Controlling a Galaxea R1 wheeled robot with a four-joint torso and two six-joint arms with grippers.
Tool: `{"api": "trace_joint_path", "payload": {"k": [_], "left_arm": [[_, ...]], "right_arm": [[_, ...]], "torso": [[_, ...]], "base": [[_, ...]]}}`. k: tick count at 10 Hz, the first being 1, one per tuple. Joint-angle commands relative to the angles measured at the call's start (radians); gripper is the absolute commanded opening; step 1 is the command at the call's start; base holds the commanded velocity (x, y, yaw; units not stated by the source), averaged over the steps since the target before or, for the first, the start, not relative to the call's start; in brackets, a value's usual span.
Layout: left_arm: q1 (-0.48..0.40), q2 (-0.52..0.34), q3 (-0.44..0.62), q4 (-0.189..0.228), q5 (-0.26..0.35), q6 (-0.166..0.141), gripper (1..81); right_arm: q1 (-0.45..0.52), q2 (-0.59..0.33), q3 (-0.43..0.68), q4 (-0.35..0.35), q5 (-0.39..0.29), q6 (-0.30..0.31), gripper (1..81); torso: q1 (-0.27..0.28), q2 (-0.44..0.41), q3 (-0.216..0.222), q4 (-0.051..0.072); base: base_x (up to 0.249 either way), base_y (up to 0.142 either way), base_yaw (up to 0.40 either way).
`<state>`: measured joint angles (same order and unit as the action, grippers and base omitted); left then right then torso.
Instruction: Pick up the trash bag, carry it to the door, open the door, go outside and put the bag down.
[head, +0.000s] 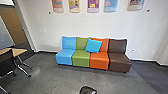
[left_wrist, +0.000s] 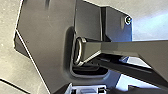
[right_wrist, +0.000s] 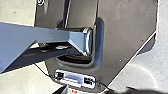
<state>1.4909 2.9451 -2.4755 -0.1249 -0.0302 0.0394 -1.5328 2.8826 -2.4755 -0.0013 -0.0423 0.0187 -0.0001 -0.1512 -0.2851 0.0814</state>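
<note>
At the bottom edge of the head view, a dark, rounded thing (head: 88, 90) is cut off by the frame; whether it is the trash bag, I cannot tell. A tall wood-coloured panel, perhaps a door (head: 15, 26), stands beyond a dark frame at the far left. Both wrist views look onto my own base plate and jointed bars. I cannot make out how either gripper stands or whether it holds anything.
Against the white wall ahead is a row of blue, green, orange (head: 99, 60) and brown (head: 119, 58) seats, with a bright blue cushion (head: 93, 46) on it. A table (head: 19, 52) and a dark chair (head: 7, 62) stand at the left. Grey carpet (head: 53, 80) lies before the seats.
</note>
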Motion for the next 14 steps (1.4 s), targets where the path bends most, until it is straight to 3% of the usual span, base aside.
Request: {"api": "trace_joint_path", "payload": {"k": [1, 2, 3, 5, 8, 14], "left_arm": [[-0.042, -0.007, 0.01, -0.01, 0.058, 0.001, 81.1], [-0.042, -0.009, 0.01, -0.01, 0.058, 0.001, 81.1], [-0.042, -0.009, 0.01, -0.01, 0.058, 0.001, 81.1], [-0.042, -0.009, 0.01, -0.01, 0.058, 0.001, 81.1], [-0.042, -0.009, 0.01, -0.009, 0.058, 0.001, 81.1], [-0.043, -0.009, 0.01, -0.009, 0.058, 0.001, 81.1]], "right_arm": [[0.036, -0.007, 0.006, 0.006, -0.064, -0.005, 81.1], [0.036, -0.007, 0.006, 0.006, -0.064, -0.005, 81.1], [0.036, -0.007, 0.006, 0.006, -0.064, -0.005, 81.1], [0.036, -0.007, 0.008, 0.006, -0.064, -0.005, 81.1], [0.038, -0.007, 0.006, 0.006, -0.064, -0.005, 81.1], [0.039, -0.007, 0.006, 0.003, -0.064, -0.005, 81.1]], "torso": [[0.0, 0.0, -0.092, 0.0], [0.0, 0.0, -0.026, 0.0], [0.001, 0.001, -0.056, 0.0], [0.001, 0.001, -0.073, 0.0], [0.001, 0.001, -0.07, 0.0], [0.001, 0.002, -0.071, 0.0]], "base": [[0.115, 0.0, 0.0], [0.114, 0.0, 0.0], [0.115, 0.0, 0.0], [0.115, 0.0, 0.0], [0.115, 0.0, 0.0], [0.115, -0.075, 0.0]]}}
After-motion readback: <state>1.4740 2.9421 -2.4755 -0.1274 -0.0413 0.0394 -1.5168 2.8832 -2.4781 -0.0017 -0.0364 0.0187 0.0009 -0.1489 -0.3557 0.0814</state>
